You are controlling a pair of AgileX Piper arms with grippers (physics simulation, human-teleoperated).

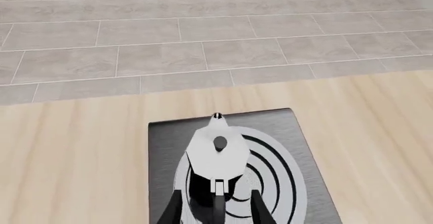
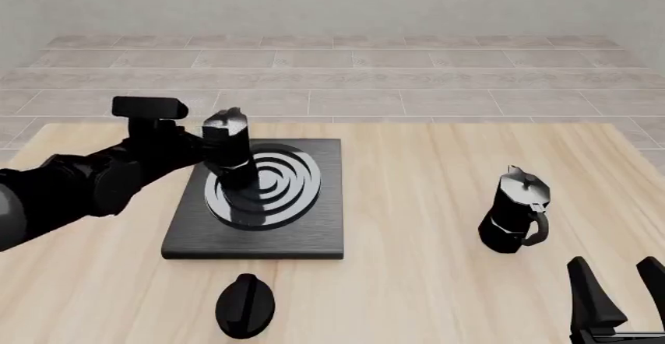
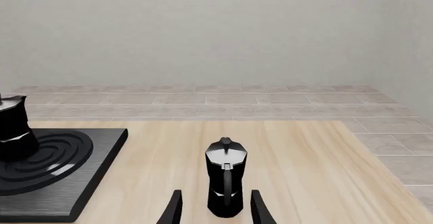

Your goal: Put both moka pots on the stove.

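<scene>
In the left half of the front view, the left gripper [image 2: 213, 151] is open at the first moka pot [image 2: 229, 155], which is standing on the burner [image 2: 263, 185] of the stove [image 2: 311, 235]. In the left wrist view its fingers [image 1: 172, 211] are spread open on either side of the pot's handle, not pinching it, with the silvery lid facing the camera. The open fingers are high up, near the top of the pot. The base is already resting on the burner.

The second moka pot [image 2: 512, 213] is standing on the bare table [image 2: 437, 282] at the right of the front view, well apart from the stove, its handle turned toward the near edge. The right gripper [image 2: 613, 289] is waiting in the lower right corner, near that pot but not touching it. In the right wrist view its fingers [image 3: 174, 209] are spread, with the pot centred in the gap ahead, which looks like a line-up for a straight reach onto the handle side.

A flat round knob [image 2: 245, 305] is lying on the table in front of the stove, low in the frame.
</scene>
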